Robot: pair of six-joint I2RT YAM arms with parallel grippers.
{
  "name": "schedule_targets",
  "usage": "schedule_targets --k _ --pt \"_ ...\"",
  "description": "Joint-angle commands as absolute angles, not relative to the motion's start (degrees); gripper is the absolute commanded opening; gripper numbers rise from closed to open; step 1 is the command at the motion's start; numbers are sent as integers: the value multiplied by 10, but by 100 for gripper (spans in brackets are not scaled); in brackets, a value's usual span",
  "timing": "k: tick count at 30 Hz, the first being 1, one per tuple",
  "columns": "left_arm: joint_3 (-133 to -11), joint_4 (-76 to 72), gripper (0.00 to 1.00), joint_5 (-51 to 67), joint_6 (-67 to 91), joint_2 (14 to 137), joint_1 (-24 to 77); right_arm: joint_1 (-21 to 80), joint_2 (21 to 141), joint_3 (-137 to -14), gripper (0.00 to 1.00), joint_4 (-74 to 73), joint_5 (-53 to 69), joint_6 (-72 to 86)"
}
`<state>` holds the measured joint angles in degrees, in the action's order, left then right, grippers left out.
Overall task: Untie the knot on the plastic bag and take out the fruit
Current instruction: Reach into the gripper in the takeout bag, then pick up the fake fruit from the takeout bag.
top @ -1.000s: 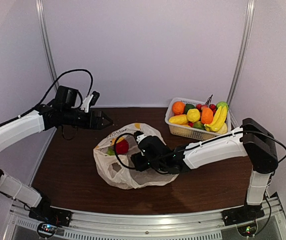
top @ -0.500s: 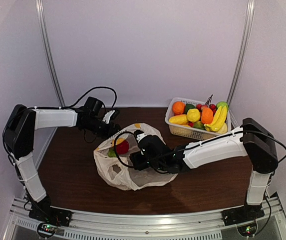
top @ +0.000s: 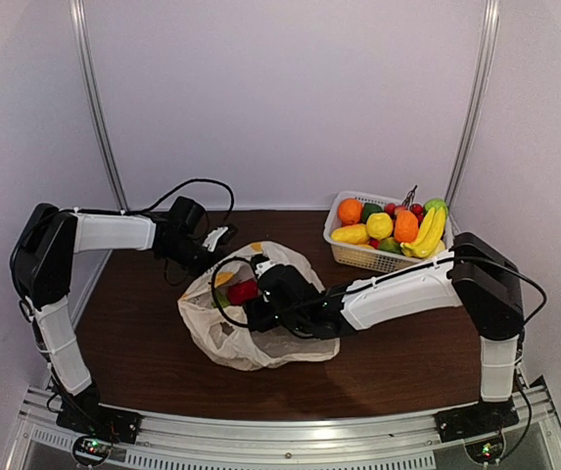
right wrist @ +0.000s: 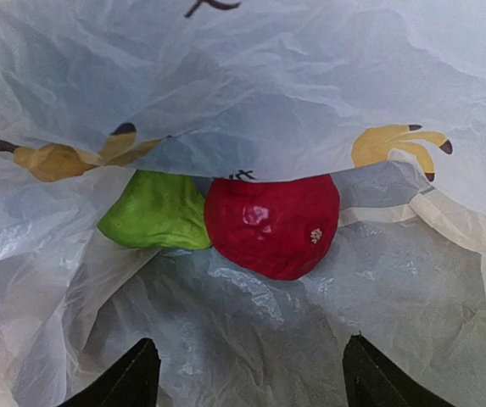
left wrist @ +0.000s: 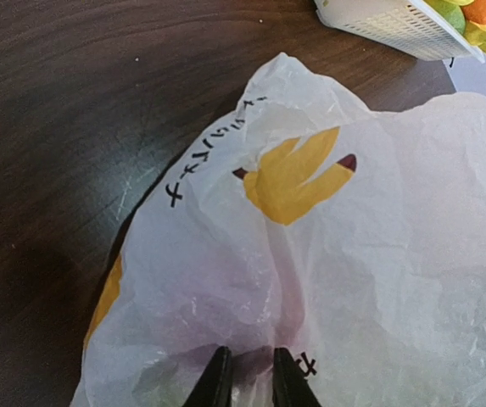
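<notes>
1. Plastic bag: lies crumpled on the dark table, near its centre, with the mouth open toward the right arm. Yellow banana prints and dark lettering show on the film.

2. Left tool: positioned at the far-left rim of the bag. The fingers are clenched almost together on a fold of the bag film.

3. Right tool: reaches into the bag mouth. The fingers are released and spread wide, with nothing between them, and point at the contents.

4. Red fruit: rests inside the bag, just ahead of the right tool. A green fruit touches its side. A fold of film overhangs both.

5. Basket: white lattice, at the far right of the table, well apart from the bag and piled with mixed fruit.
</notes>
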<state>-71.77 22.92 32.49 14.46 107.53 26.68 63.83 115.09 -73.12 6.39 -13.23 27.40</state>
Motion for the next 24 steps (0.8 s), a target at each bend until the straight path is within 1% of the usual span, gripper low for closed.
schedule_targets --k 1,5,8,13,19,22,24 --pt "-707 235 15 343 131 1087 265 636 1178 -760 77 62 -124 267" --pt "-706 228 8 348 134 1088 265 627 1196 -771 84 62 -118 263" --pt "-705 225 0 355 138 1093 265 618 1207 -780 88 68 -106 259" --pt "-700 214 0 366 147 1095 265 607 1231 -808 91 63 -92 246" --pt "-698 207 0 378 153 1098 265 595 1274 -849 92 48 -74 237" --pt "-698 206 0 379 154 1098 265 592 1291 -861 91 48 -67 235" --pt "-699 206 0 380 155 1098 265 592 1298 -867 88 47 -64 234"
